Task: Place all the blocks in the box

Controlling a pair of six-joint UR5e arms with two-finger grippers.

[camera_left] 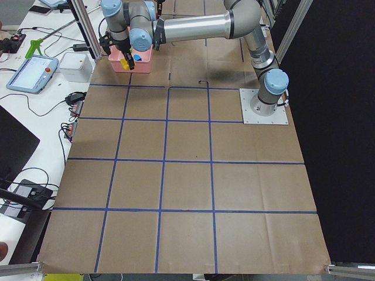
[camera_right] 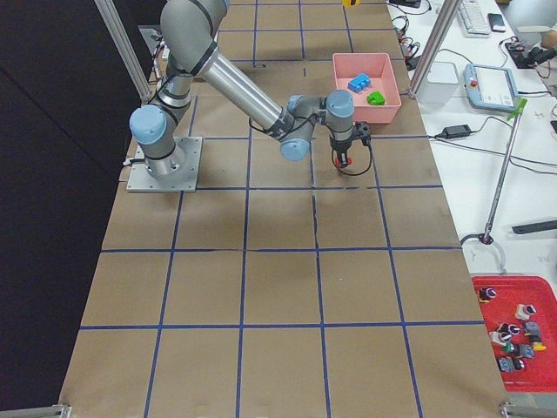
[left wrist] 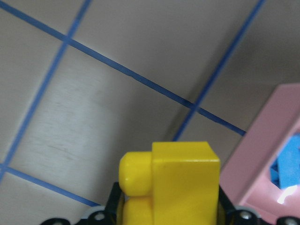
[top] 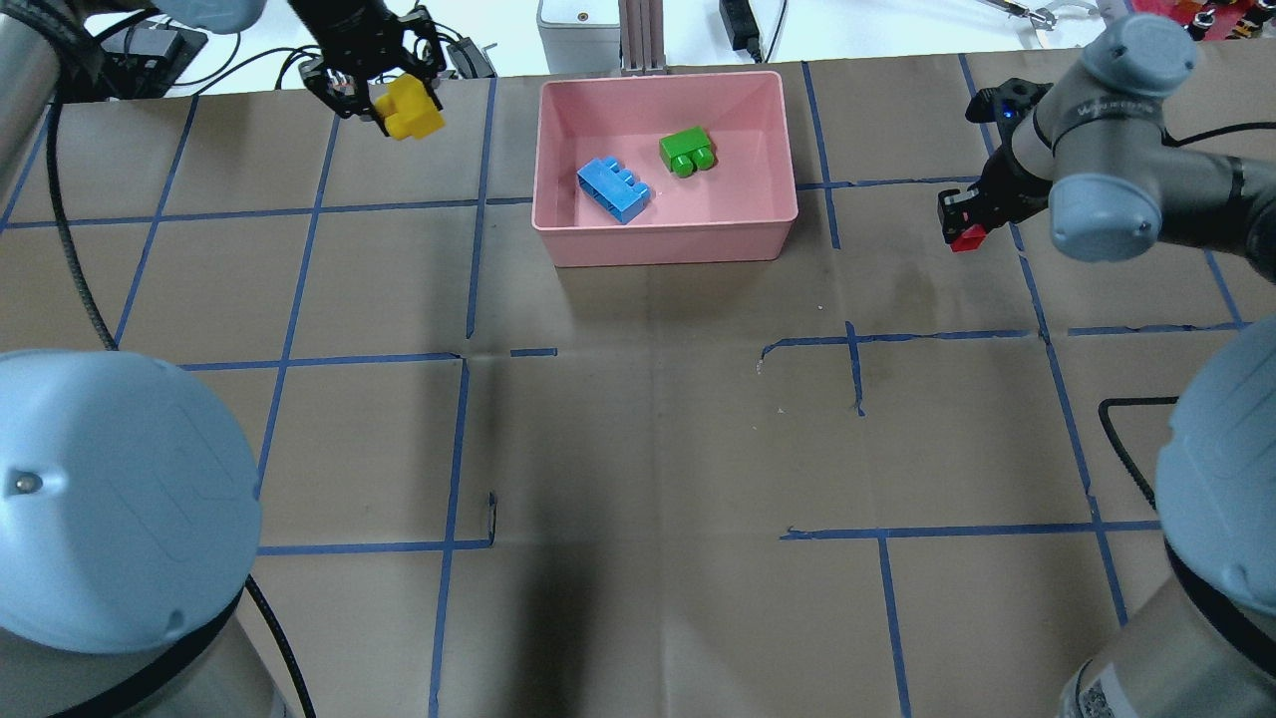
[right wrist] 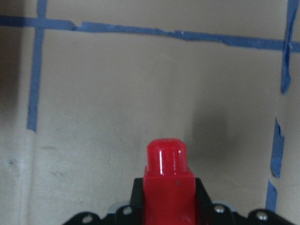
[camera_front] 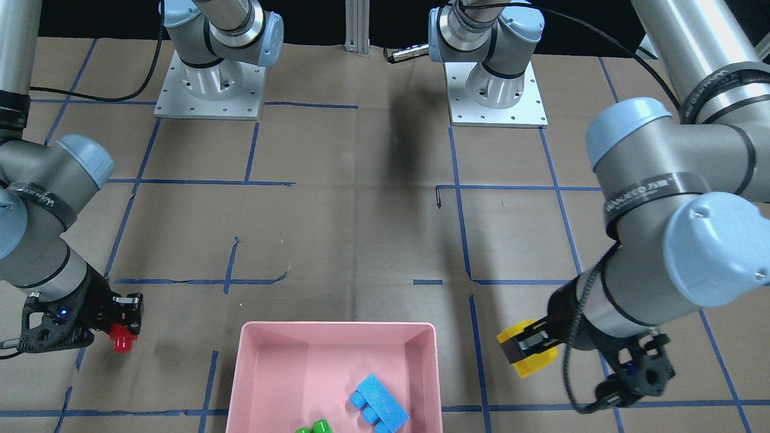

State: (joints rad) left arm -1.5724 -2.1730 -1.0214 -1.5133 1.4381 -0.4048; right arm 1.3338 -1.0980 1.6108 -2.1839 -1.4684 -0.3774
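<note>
Your left jaws grip the yellow brick [top: 407, 108], your right jaws the red brick [top: 965, 239], each well outside the pink box [top: 663, 244] holding the blue brick [top: 613, 189] and green brick [top: 688, 152]. Let go short of the rim and a brick lands on the surface [top: 648, 449]; bring both in at once and they may clash

Lettering on left arm band [camera_front: 646, 193] illegible; no other text readable

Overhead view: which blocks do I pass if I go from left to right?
yellow block → blue block → green block → red block
</note>
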